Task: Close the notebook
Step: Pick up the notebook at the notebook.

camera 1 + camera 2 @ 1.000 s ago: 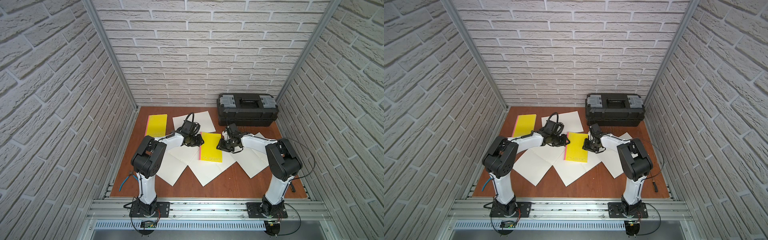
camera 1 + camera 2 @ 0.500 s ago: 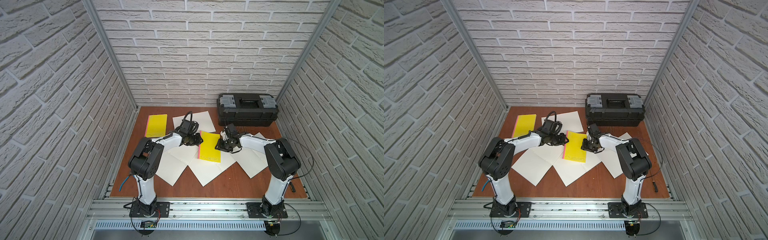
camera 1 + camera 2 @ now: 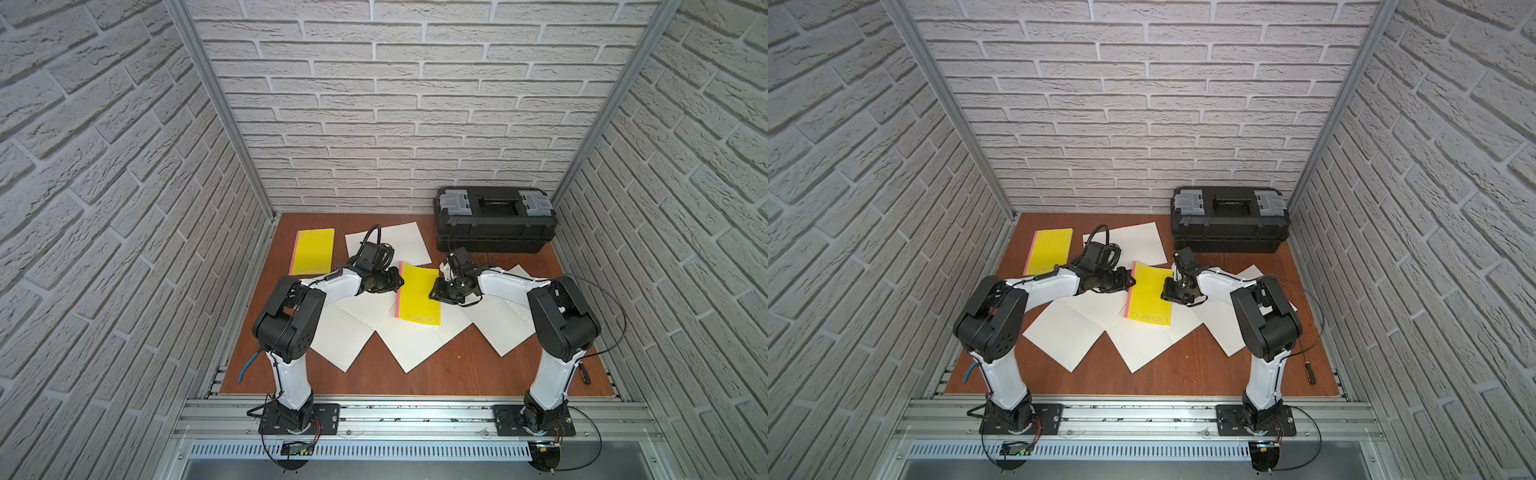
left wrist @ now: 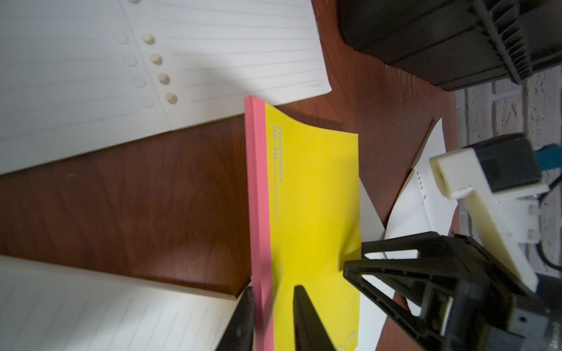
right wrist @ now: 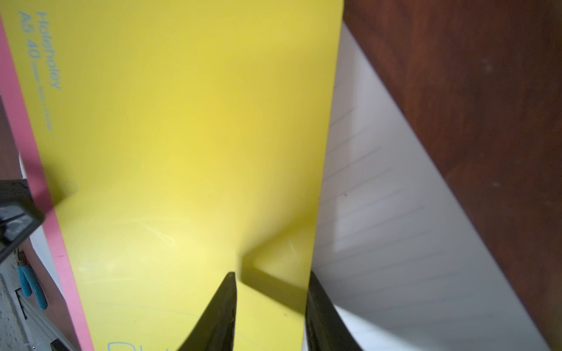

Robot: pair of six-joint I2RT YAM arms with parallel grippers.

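Straddling the pink spine of the yellow-covered notebook (image 4: 310, 212), my left claw (image 4: 270, 299) stands narrowly parted, one finger on each side of that edge; I can't tell whether it actually pinches. Opposite it, my right claw (image 5: 270, 282) brackets the cover's free edge, also narrowly apart. Between both claws, the notebook is shut, its spine side raised above open white lined notebooks (image 3: 415, 345).

notebook (image 5: 188, 136) cover: "Holeholey", "A5 40" | smaller print below: too blurred to read
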